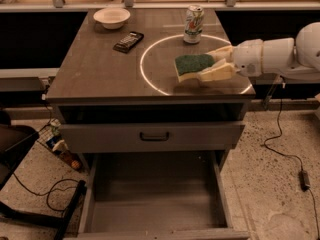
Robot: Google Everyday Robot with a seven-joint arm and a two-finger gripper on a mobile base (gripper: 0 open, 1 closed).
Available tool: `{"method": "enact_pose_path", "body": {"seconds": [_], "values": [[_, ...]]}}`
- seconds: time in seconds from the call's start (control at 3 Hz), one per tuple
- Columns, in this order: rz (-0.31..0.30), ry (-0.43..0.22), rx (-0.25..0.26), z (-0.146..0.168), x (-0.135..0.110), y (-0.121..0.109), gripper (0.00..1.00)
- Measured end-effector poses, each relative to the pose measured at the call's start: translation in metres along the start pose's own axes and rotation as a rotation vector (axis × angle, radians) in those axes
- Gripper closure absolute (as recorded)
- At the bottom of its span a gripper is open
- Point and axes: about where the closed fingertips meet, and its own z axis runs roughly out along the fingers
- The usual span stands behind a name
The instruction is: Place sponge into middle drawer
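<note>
The sponge, dark green on top with pale yellow foam below, is on the right part of the cabinet top, inside a bright ring of light. My gripper reaches in from the right and is shut on the sponge, one pale finger behind it and one in front. The sponge looks slightly raised off the top. The middle drawer is pulled out low at the front of the cabinet, a wide grey box with a bare floor, well below and in front of the gripper.
A white bowl, a dark flat packet and a soda can stand on the cabinet top. A drawer front with a dark handle sits above the open drawer. A black chair and cables lie at the left.
</note>
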Motion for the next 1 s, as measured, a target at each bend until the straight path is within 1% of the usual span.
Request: {"method": "enact_pose_path", "body": {"seconds": [0.33, 0.67, 1.0], "values": [[-0.015, 0.025, 0.061, -0.042, -0.011, 0.029, 1.0], [-0.069, 0.094, 0.06, -0.09, 0.002, 0.089, 1.0], [-0.072, 0.146, 0.022, -0.111, 0.021, 0.13, 1.0]]}}
